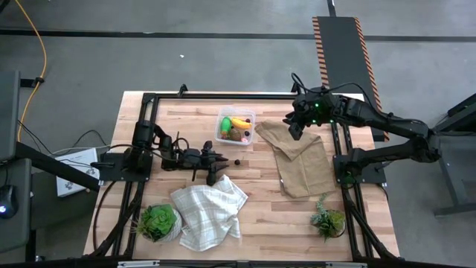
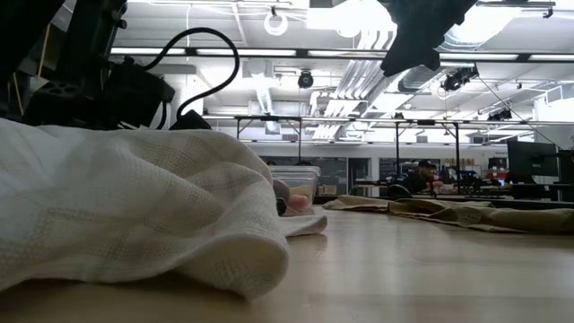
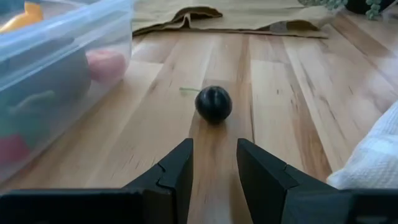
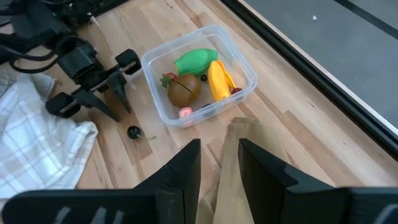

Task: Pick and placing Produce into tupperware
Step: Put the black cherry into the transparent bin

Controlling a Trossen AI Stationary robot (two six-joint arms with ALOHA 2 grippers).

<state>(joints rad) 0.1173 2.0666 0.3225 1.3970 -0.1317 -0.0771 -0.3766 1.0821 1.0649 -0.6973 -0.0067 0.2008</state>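
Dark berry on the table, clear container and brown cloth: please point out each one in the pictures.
dark berry [image 3: 213, 103]: left wrist view, middle of its round body.
clear container [image 4: 243, 63]: right wrist view, on its far rim.
brown cloth [image 1: 303, 165]: high view, middle of the flat part.

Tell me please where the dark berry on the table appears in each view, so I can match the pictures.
High view: the dark berry lies on bare wood, between the left fingers and the tupperware.
Low view: not to be made out; the white cloth hides that area.
Left wrist view: the berry sits just ahead of the open fingers.
Right wrist view: the berry lies between cloth and container.
Shared landmark: the tupperware.
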